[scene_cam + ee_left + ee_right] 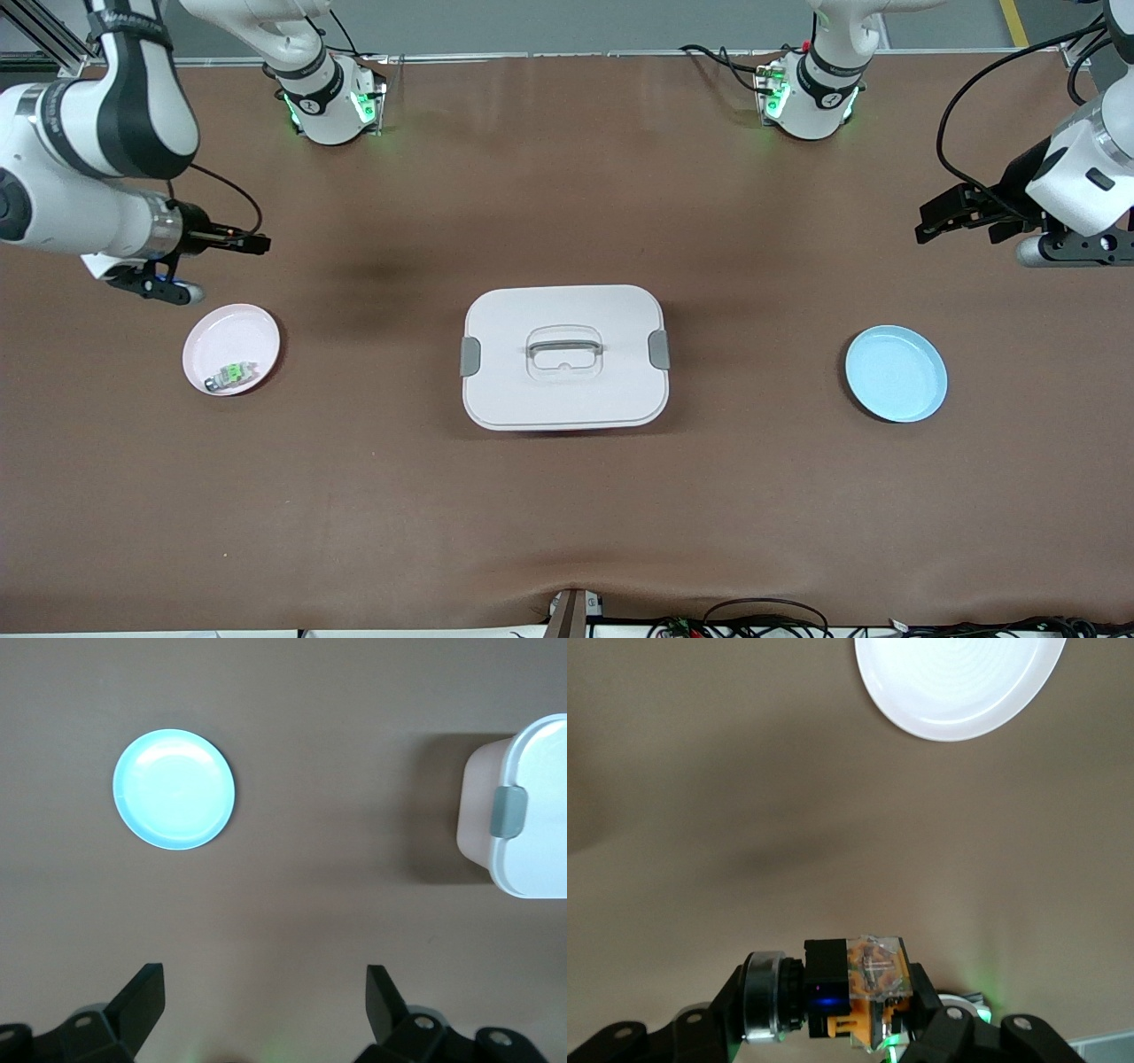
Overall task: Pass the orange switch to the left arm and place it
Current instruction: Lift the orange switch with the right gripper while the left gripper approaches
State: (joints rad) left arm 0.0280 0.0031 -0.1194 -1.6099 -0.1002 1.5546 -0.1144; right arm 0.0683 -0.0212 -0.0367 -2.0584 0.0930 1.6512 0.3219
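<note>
You are looking at a plain brown table [567, 514]. The box [564, 356] is showing white with grey side latches [658, 348]. One plate [231, 348] is showing pale pink, carrying a green-and-grey switch [230, 376]; the other plate [896, 373] is showing light blue. The orange switch [855, 985] is showing black and orange. Both arms' bases are glowing green.

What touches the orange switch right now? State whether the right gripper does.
Touching. The right wrist view shows the right gripper shut on the orange switch, its fingers pressed against both sides, above bare table.
</note>
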